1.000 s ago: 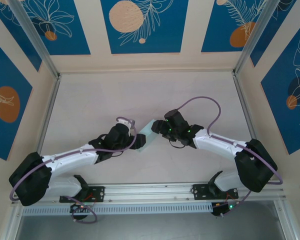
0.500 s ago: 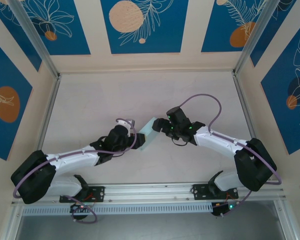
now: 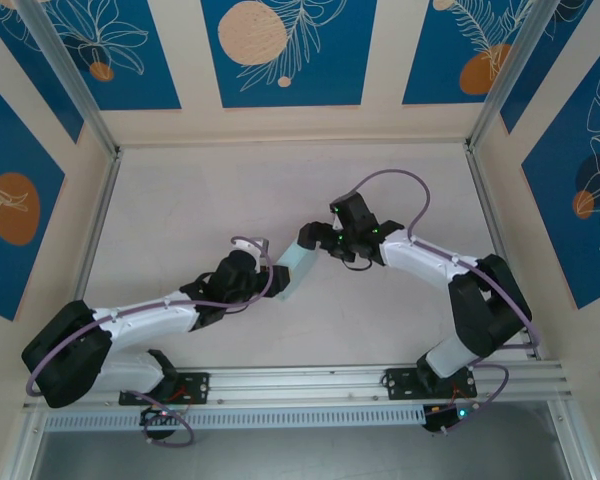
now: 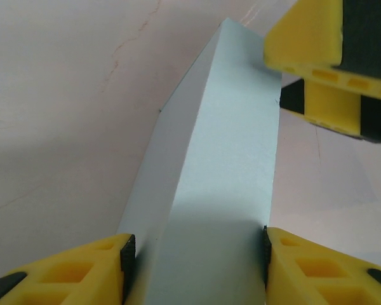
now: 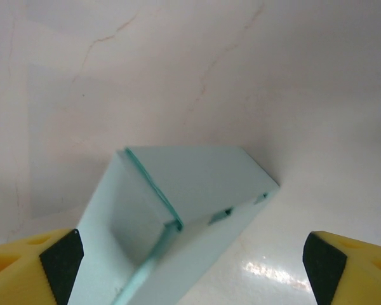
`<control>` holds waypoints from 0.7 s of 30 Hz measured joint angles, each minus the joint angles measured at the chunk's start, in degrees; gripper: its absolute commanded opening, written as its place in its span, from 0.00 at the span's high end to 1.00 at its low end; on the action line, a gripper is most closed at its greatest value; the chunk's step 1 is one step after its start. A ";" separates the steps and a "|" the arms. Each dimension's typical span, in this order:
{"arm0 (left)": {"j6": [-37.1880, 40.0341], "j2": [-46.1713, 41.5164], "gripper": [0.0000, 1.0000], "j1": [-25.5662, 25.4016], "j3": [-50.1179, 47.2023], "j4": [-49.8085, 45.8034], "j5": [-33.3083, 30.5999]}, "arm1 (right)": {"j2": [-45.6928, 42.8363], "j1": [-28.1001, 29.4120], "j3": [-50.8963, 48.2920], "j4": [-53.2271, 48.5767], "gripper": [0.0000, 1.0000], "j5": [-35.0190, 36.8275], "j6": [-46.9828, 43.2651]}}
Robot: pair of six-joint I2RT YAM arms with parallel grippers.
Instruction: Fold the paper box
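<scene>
From the overhead camera, the left gripper [image 3: 270, 274] is holding the pale blue paper box [image 3: 294, 270] near the middle of the pale surface [image 3: 180, 200]. The right gripper [image 3: 313, 240] is reaching in at the box's far end, the two arms meeting from either side. Through the left wrist camera, the left gripper's jaws are clamping the near end of the box [image 4: 222, 178], a yellow fingertip [image 4: 82, 270] pressing on each side, and the box is stretching away from them over the surface. A finger [image 4: 305, 38] of the right gripper is hanging just beside its far corner. Through the right wrist camera, the right gripper's [image 5: 190, 267] jaws are standing wide, with the end of the box [image 5: 197, 184] lying between them. A folded seam and small slots are showing there, and the right-hand fingertip [image 5: 362, 273] is sitting clear of the card.
</scene>
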 measured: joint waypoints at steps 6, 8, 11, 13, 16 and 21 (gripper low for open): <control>-0.22 -0.46 0.46 0.07 0.00 -0.55 -0.07 | 2.93 -0.52 0.42 1.79 0.18 -2.80 -1.33; -0.66 -1.01 0.41 0.13 0.00 -1.36 -0.07 | 2.91 -0.52 -0.63 3.56 0.20 -3.69 -1.05; -1.16 -2.49 0.39 0.22 -0.28 -3.56 -0.02 | 2.91 -0.52 -2.14 6.71 0.21 -4.92 -0.46; -1.68 -3.91 0.37 0.33 -0.72 -5.09 0.00 | 2.91 -0.52 -2.84 8.11 0.21 -5.33 -0.15; -2.82 -6.91 0.36 0.98 -1.46 -7.93 0.57 | 2.93 -0.50 -3.30 9.25 0.21 -5.49 0.20; -6.32 -13.77 0.35 4.39 -4.96 -9.62 2.80 | 3.30 -0.50 -3.32 10.12 0.22 -5.55 0.26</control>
